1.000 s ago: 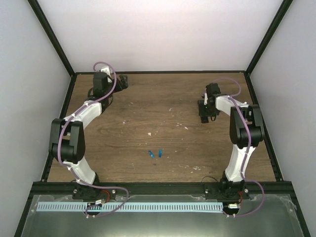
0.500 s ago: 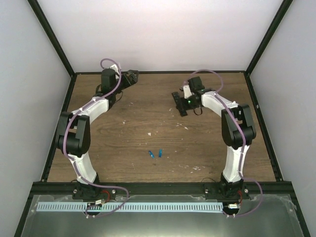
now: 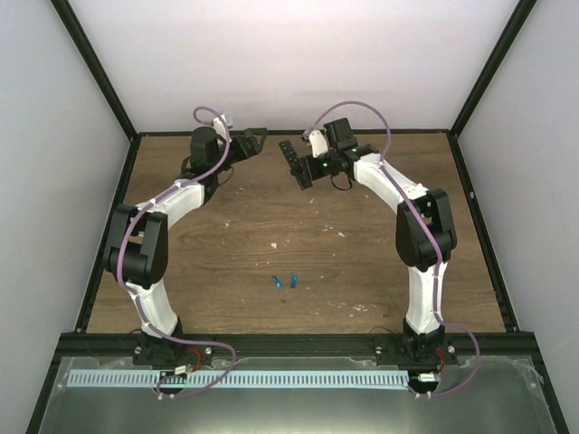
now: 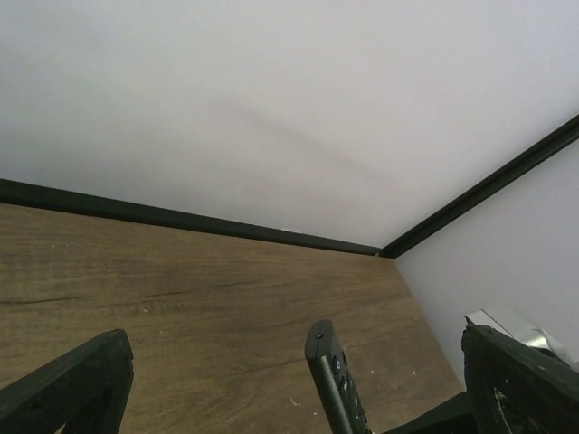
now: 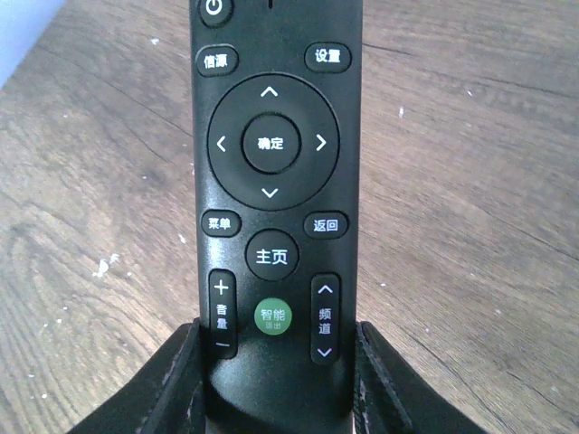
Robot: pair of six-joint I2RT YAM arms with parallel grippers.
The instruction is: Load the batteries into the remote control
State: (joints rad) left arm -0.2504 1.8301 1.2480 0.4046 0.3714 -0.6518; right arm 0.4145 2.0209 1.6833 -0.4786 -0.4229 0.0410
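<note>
The black remote control (image 5: 271,181) faces the right wrist camera buttons-up, and my right gripper (image 5: 276,389) is shut on its lower end. From above, the remote control (image 3: 291,158) hangs over the back middle of the table in the right gripper (image 3: 310,174). My left gripper (image 3: 255,140) stands wide open just left of it, holding nothing. In the left wrist view the remote control (image 4: 336,384) points its top end between the open fingers of the left gripper (image 4: 291,342), apart from both. Two blue batteries (image 3: 278,283) (image 3: 294,280) lie side by side at the front middle.
Pale specks of debris (image 3: 274,244) dot the brown wooden table (image 3: 226,253). A black frame rail (image 4: 181,217) runs along the back edge below white walls.
My right arm has swung left from the right side to the back middle, carrying the remote. The left gripper has moved right toward it, staying open.
</note>
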